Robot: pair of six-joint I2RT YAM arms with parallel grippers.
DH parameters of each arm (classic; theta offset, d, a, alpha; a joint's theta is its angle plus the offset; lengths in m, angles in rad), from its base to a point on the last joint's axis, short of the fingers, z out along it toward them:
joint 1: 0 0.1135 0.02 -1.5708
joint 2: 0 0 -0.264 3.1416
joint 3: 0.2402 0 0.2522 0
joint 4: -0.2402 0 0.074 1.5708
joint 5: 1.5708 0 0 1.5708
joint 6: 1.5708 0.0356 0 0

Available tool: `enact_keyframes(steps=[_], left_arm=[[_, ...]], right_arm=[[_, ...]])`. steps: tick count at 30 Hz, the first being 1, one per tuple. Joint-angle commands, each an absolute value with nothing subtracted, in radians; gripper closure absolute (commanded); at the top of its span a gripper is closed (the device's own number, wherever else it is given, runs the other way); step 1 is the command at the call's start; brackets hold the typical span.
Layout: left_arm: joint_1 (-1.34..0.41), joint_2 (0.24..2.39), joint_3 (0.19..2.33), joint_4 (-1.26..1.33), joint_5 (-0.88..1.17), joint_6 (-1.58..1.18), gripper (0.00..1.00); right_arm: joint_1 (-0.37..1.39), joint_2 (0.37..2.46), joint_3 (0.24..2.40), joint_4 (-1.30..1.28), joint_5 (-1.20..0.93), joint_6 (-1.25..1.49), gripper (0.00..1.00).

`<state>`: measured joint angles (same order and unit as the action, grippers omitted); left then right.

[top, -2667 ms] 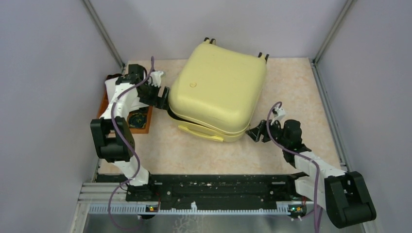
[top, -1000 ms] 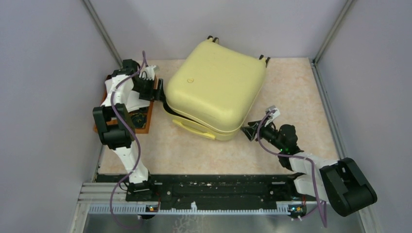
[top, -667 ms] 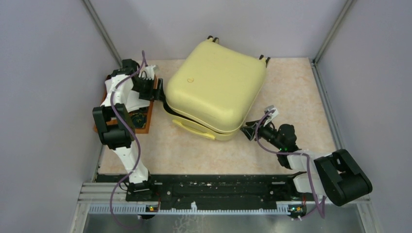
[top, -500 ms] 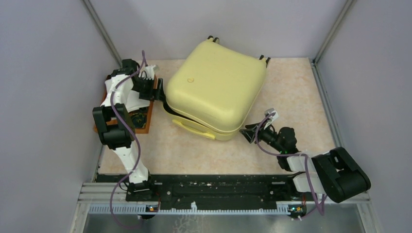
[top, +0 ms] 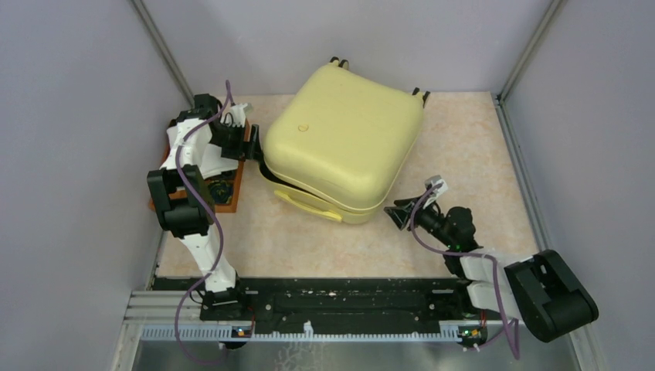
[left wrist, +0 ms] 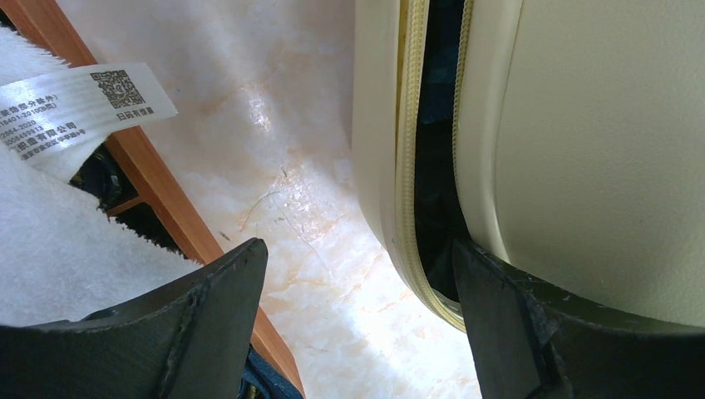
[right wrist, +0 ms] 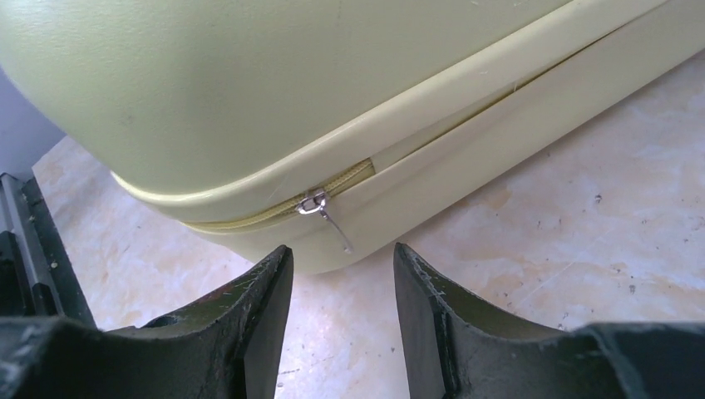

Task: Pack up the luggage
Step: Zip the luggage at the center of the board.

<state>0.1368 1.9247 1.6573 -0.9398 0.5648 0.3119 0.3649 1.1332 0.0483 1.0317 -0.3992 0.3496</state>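
Note:
The luggage (top: 344,143), a pale yellow hard-shell suitcase, lies flat with its lid lowered. On its left side the two halves stand apart, showing the zipper band and black lining (left wrist: 436,166). My left gripper (top: 249,147) (left wrist: 357,253) is open beside that gap, one finger (left wrist: 507,324) at the gap's edge, and holds nothing. My right gripper (top: 398,213) (right wrist: 341,249) is open low at the near right corner. The silver zipper pull (right wrist: 320,204) hangs just ahead of its fingertips, untouched.
A wooden tray (top: 234,188) with dark items sits at the left edge, and the left arm reaches over it. White fleecy fabric (left wrist: 50,249) with a printed label (left wrist: 79,104) fills the left of the left wrist view. Side walls and a black rail (top: 347,297) border the table.
The suitcase shifted a little to the left early on and the left gripper drew back with it. Over the last second the right gripper slid slightly back from the corner; the left stayed still.

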Motion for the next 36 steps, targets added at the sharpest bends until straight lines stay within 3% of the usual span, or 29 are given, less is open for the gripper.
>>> enact_keyframes(steps=[1,13,15,22,24,33,36], left_arm=[[0.117,1.880,1.710,-0.943,0.706,0.267,0.11],[0.117,1.874,1.712,-0.949,0.701,0.271,0.11],[0.117,1.876,1.712,-0.950,0.703,0.267,0.11],[0.117,1.879,1.705,-0.951,0.720,0.253,0.12],[0.117,1.876,1.694,-0.947,0.734,0.243,0.13],[0.116,1.873,1.645,-0.893,0.816,0.173,0.37],[0.115,1.866,1.623,-0.865,0.842,0.148,0.41]], right_arm=[[0.371,1.208,0.134,1.043,-0.432,0.300,0.52],[0.370,1.346,0.184,1.137,-0.501,0.291,0.55],[0.370,1.358,0.184,1.152,-0.518,0.293,0.61],[0.370,1.364,0.151,1.242,-0.559,0.360,0.97],[0.371,1.344,0.135,1.250,-0.564,0.380,1.00],[0.437,1.144,0.085,1.033,-0.514,0.370,1.00],[0.463,1.090,0.079,0.955,-0.492,0.372,1.00]])
